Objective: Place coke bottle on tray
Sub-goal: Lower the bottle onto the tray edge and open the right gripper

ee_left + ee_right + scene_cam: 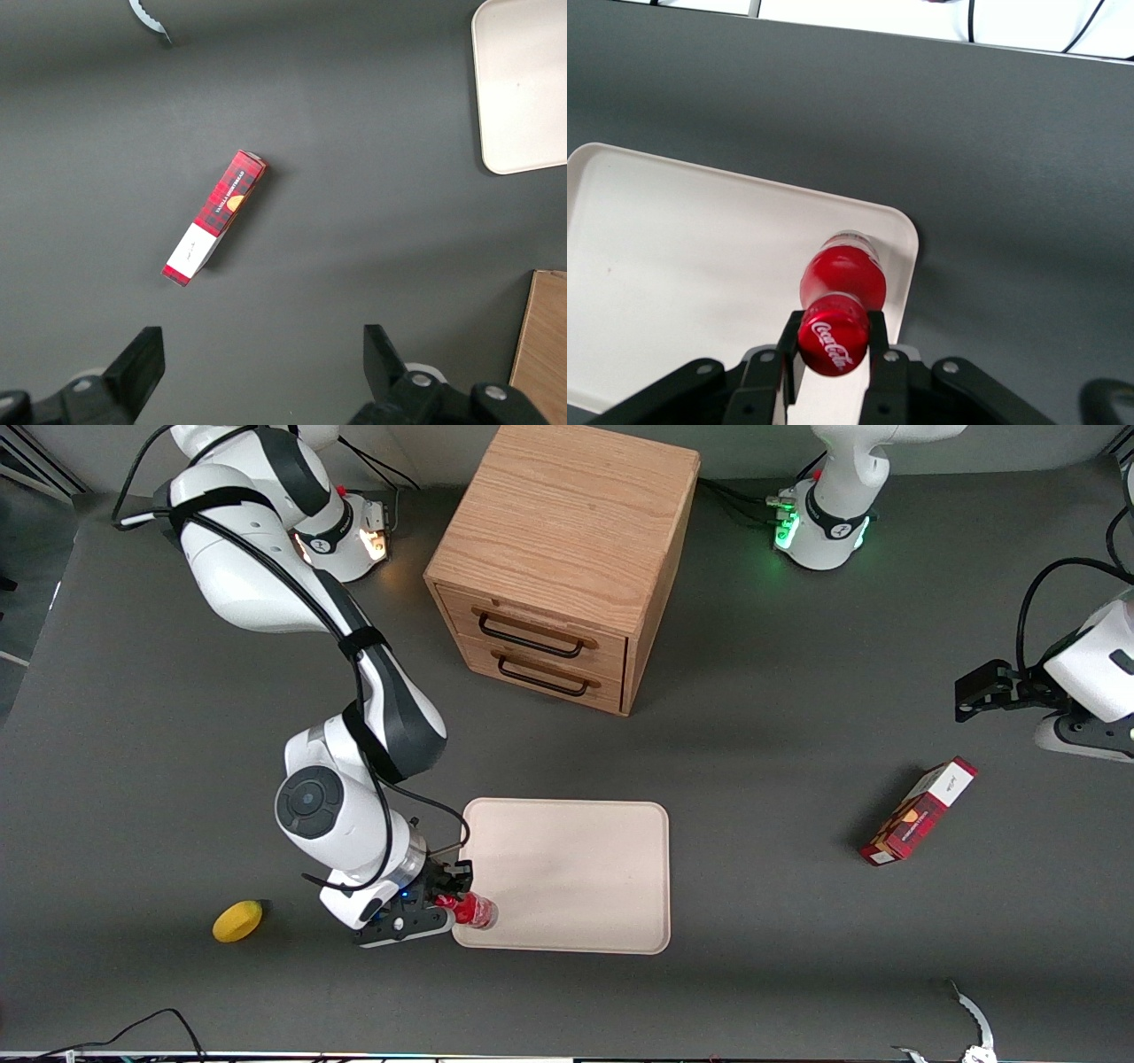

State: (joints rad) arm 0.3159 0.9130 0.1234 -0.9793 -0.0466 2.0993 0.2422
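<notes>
Spreading across the whole scene, the dark grey desk (pixel 780 691) carried everything. On it stood the tall light-oak wooden drawer cabinet (pixel 567 558) with two black-handled drawers, farther from the front camera than the large flat rectangular beige tray (pixel 576 868) with rounded corners and a low rim. The white right arm reached down to that tray's corner at the working arm's end, nearest the front camera.

Toward the parked arm's end of the desk lay the red-and-white tartan carton (pixel 921 811) on its side, well apart from the tray. The black two-finger gripper (pixel 454 903) hung over the tray's corner, its jaws clenched on the neck of the small red coke bottle (pixel 842 282) just under the red cap with white script. The wrist view showed the bottle upright, its base over the tray just inside the rim; whether the base touched the tray surface I could not tell. Beside the gripper, nearer the working arm's end of the desk, lay the small yellow lemon-shaped fruit (pixel 237 920), apart from the tray.
</notes>
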